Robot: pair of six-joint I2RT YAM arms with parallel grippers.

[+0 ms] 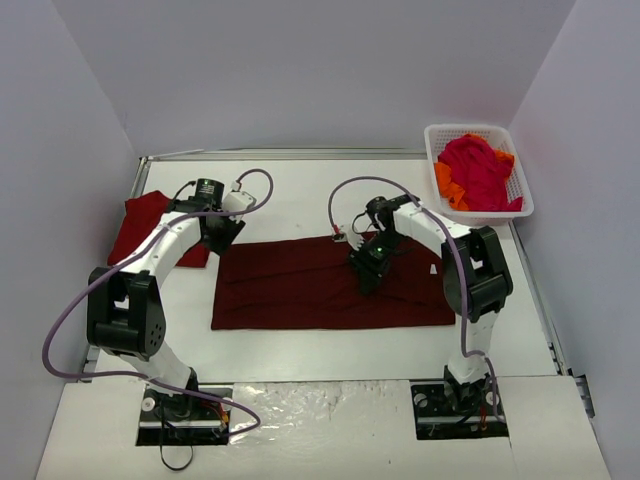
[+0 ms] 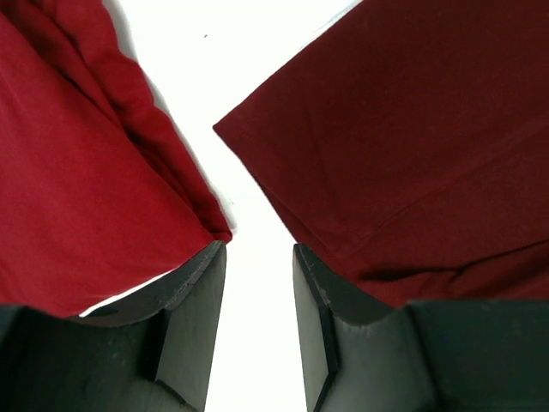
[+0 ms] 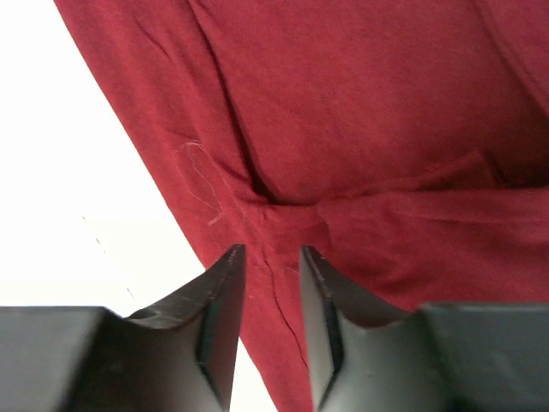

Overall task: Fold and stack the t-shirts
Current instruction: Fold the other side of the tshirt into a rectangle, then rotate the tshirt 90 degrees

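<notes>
A large dark maroon t-shirt (image 1: 300,290) lies folded into a long band across the middle of the table. My right gripper (image 1: 364,281) is low over its middle, open, its jaws a little apart above a creased seam of the cloth (image 3: 360,103) and holding nothing (image 3: 272,249). My left gripper (image 1: 219,240) is at the band's far left corner, open over bare table (image 2: 260,247), between the maroon corner (image 2: 412,129) and a brighter red t-shirt (image 2: 69,189). That red t-shirt (image 1: 140,225) lies folded at the far left.
A white lattice basket (image 1: 470,130) stands at the back right with a crimson t-shirt (image 1: 478,170) and an orange one (image 1: 450,185) heaped in it. Grey walls close in the table on three sides. A small white tag (image 1: 433,269) lies on the maroon cloth's right end.
</notes>
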